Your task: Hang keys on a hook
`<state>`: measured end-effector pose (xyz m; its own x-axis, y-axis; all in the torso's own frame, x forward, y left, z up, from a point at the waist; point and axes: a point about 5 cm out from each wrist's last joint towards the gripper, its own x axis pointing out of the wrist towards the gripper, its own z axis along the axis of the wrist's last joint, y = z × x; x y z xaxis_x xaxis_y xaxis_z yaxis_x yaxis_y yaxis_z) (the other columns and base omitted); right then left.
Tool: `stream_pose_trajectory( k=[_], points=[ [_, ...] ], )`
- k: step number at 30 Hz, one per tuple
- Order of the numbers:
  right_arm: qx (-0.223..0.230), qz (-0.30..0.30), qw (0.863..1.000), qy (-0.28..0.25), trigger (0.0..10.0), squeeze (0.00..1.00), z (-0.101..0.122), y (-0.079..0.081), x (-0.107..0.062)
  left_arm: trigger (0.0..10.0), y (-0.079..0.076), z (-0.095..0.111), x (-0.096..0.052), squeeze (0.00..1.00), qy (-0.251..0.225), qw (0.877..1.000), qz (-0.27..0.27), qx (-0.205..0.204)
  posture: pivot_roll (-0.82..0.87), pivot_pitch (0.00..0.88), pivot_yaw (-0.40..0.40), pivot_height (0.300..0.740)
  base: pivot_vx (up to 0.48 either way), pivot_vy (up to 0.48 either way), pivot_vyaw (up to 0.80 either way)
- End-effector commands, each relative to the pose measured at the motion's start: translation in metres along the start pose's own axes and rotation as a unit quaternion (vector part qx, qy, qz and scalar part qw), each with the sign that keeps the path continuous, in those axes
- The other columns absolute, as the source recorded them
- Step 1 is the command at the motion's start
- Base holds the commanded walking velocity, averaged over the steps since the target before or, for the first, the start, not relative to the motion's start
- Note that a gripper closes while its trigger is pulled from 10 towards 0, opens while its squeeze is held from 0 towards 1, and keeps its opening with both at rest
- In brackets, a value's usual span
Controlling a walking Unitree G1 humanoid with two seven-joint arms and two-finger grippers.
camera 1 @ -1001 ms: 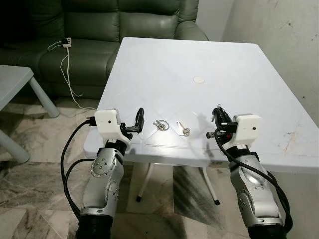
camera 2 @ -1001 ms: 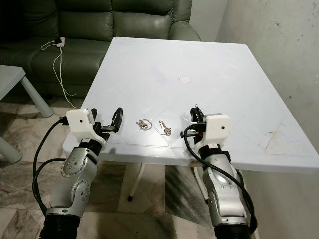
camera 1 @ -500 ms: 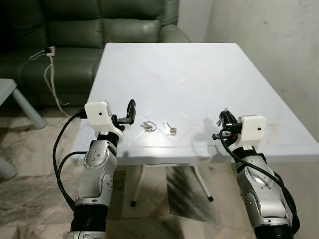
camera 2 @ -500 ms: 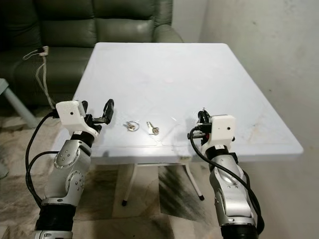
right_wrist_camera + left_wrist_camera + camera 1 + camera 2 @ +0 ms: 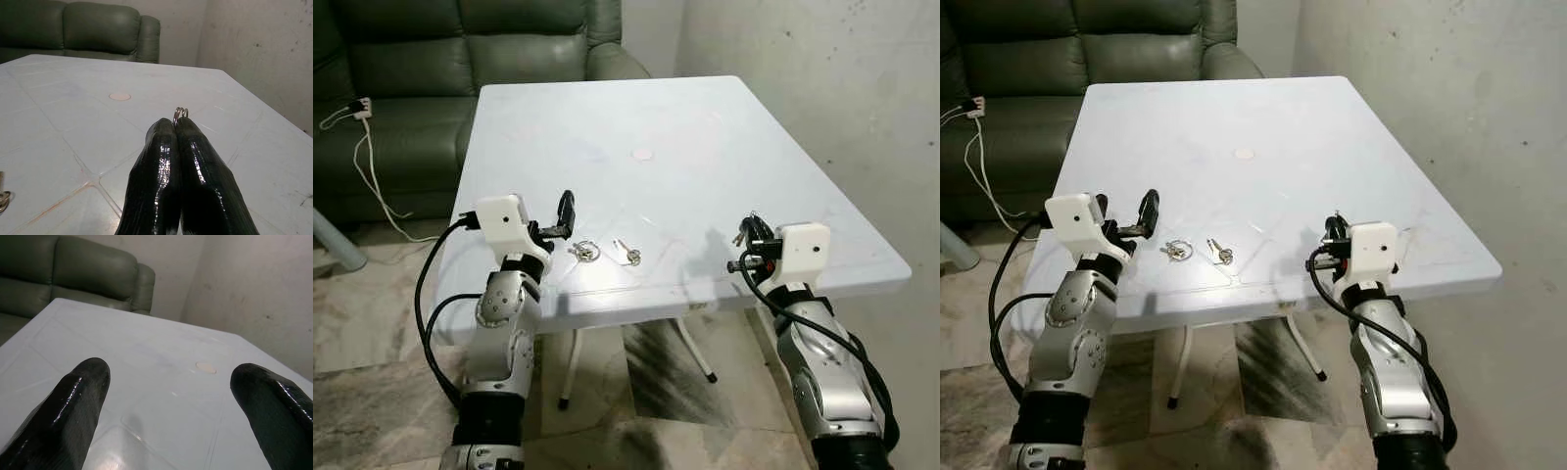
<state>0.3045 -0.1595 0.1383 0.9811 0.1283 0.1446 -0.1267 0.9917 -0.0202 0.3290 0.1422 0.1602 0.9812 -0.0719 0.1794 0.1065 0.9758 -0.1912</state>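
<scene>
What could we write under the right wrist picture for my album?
Right gripper shut on a key ring above the white table, green sofa behind.

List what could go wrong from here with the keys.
The right gripper is shut on a key ring with only its rim past the fingertips; that thin hold might slip. Other keys lie on the table beside the open left gripper; a low sweep could knock them toward the near edge.
</scene>
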Motion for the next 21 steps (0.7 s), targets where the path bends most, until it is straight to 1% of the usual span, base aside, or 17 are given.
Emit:
stream_pose_trajectory(
  k=[1, 9, 12, 15, 21],
  points=[
    [-0.007, -0.003, 1.000, -0.003, 10.0, 0.00, 0.002, -0.002, 0.002, 10.0, -0.001, 0.002, 0.003, 0.00, -0.004, 1.000, 0.000, -0.002, -0.08, 0.000, -0.033, 0.740, 0.000, 0.000, -0.72],
    [-0.006, -0.002, 1.000, -0.003, 10.0, 0.00, 0.001, 0.000, 0.005, 10.0, 0.000, 0.002, 0.005, 0.00, -0.008, 1.000, 0.002, 0.000, -0.08, 0.000, -0.030, 0.740, 0.000, 0.000, -0.72],
    [-0.006, -0.005, 1.000, 0.002, 10.0, 0.00, -0.003, 0.000, 0.005, 10.0, 0.002, -0.004, 0.004, 0.00, -0.001, 1.000, 0.006, 0.004, -0.08, 0.000, -0.031, 0.740, 0.000, 0.000, -0.71],
    [-0.010, -0.011, 1.000, 0.008, 10.0, 0.00, -0.007, -0.003, 0.006, 10.0, 0.005, -0.014, 0.001, 0.00, 0.012, 1.000, 0.011, 0.008, -0.08, 0.000, -0.025, 0.740, 0.000, 0.000, -0.71],
    [-0.010, -0.021, 1.000, 0.009, 10.0, 0.00, -0.007, -0.007, 0.005, 10.0, 0.007, -0.013, 0.000, 0.00, 0.011, 1.000, 0.014, 0.012, -0.08, 0.000, -0.021, 0.740, 0.000, 0.000, -0.71]
  ],
)
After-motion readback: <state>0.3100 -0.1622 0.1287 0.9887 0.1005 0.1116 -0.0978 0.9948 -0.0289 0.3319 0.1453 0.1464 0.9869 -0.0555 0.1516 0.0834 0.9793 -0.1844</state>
